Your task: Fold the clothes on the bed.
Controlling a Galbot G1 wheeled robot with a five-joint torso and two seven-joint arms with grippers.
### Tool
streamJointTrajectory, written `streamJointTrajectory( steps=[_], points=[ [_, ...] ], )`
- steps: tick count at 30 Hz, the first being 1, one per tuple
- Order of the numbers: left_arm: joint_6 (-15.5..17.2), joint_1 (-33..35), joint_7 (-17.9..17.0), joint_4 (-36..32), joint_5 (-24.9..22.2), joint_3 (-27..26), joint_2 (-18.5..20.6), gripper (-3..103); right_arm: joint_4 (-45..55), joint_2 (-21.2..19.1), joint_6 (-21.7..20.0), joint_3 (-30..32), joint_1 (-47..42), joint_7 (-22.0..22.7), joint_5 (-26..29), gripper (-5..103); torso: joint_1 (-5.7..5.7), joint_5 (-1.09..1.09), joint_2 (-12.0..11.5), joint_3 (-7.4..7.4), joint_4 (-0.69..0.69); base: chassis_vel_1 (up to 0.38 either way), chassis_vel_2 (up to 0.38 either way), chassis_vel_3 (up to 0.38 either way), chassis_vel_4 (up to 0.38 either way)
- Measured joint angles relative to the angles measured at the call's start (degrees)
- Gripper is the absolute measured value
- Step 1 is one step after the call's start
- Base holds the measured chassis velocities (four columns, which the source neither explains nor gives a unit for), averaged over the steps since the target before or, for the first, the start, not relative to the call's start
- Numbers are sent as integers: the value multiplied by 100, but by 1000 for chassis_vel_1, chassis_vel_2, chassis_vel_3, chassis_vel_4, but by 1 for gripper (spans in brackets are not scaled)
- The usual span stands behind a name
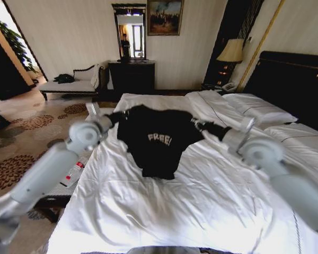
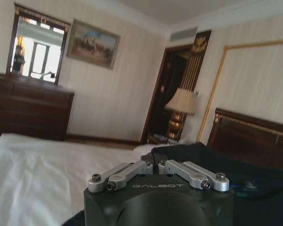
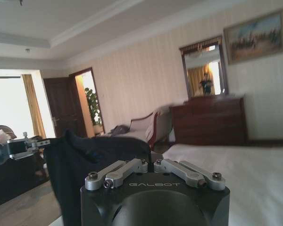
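Head view: black "FREE!" T-shirt (image 1: 158, 140) outspread.

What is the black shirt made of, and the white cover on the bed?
The shirt looks like soft knit cloth, maybe cotton: matte, it sags limply between the left claw and the right claw, both shut on it. The bed cover looks like smooth woven white cloth with a slight sheen, creased into fine wrinkles. The headboard looks like dark polished wood.

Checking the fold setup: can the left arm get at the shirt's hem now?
Probably not: the left gripper and right gripper each grip a shoulder of the shirt, holding it up; the hem hangs over the bed.
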Motion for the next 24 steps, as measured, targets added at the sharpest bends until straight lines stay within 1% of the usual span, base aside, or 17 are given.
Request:
streamJointTrajectory(
  steps=[2, 3, 4, 5, 6, 7, 8, 10, 12, 16, 17, 19, 21, 24],
  points=[
    [8, -93, -10, 18, -42, 25, 3, 0, 1, -65, 3, 80, -1, 1, 58, 1, 0, 0, 0, 0, 0, 0, 0, 0, 0],
    [27, -365, -25, 83, -147, 122, -4, 0, 1, -210, 14, 308, -52, 3, 200, 1, 1, 0, 0, 0, 1, 0, 0, 0, 0],
    [56, -897, -34, 211, -315, 372, -55, 0, 12, -526, 66, 754, -261, 12, 490, 1, 1, 1, 1, -1, -6, 0, 0, 0, 0],
    [69, -1075, -35, 236, -376, 457, -55, 0, 7, -633, 94, 850, -276, 22, 597, 1, 0, 3, 0, -1, -10, 0, 0, 0, 0],
    [69, -1075, -35, 236, -376, 457, -55, 0, 7, -633, 94, 850, -276, 22, 597, 1, 0, 3, 0, -1, -10, 0, 0, 0, 0],
    [90, -1415, -43, 244, -504, 581, 3, 0, -16, -785, 120, 895, -154, 68, 827, 1, 0, 6, 0, -1, -10, 0, 0, 0, 0],
    [100, -1590, -51, 228, -591, 629, 58, 0, -30, -861, 132, 883, 46, 124, 1010, 1, 0, 8, 1, -1, -7, 0, 0, 0, 0],
    [105, -1645, -60, 225, -621, 644, 75, 0, -31, -878, 134, 877, 92, 135, 1052, 1, 0, 6, 1, -1, -5, 0, 0, 0, 0],
    [132, -2048, -146, 230, -854, 782, 107, 0, -56, -1015, 140, 893, 332, 197, 1302, 1, 0, 0, 0, 0, 0, 0, 0, 0, 0],
    [169, -2374, -207, 203, -1082, 907, 153, 0, -74, -1122, 143, 982, 413, 245, 1529, 1, 0, 0, 0, 0, -1, 0, 0, 0, 0],
    [201, -2598, -228, 148, -1269, 967, 240, 0, -73, -1189, 145, 1001, 515, 302, 1705, 1, 1, 0, 0, 0, -3, 0, 0, 0, 0],
    [240, -2817, -235, 81, -1496, 971, 383, 0, -60, -1283, 155, 1001, 706, 380, 1932, 1, 0, 4, 0, -1, -2, 0, 0, 0, 0],
    [254, -2893, -235, 59, -1574, 971, 435, 0, -51, -1334, 158, 1002, 784, 416, 2040, 1, 0, 4, 0, 0, -3, 0, 0, 0, 0],
    [336, -3246, -234, -35, -1983, 949, 753, 0, -29, -1508, 157, 1047, 1060, 564, 2527, 1, 0, 2, 1, -1, -3, 0, 0, 0, 0]
  ],
)
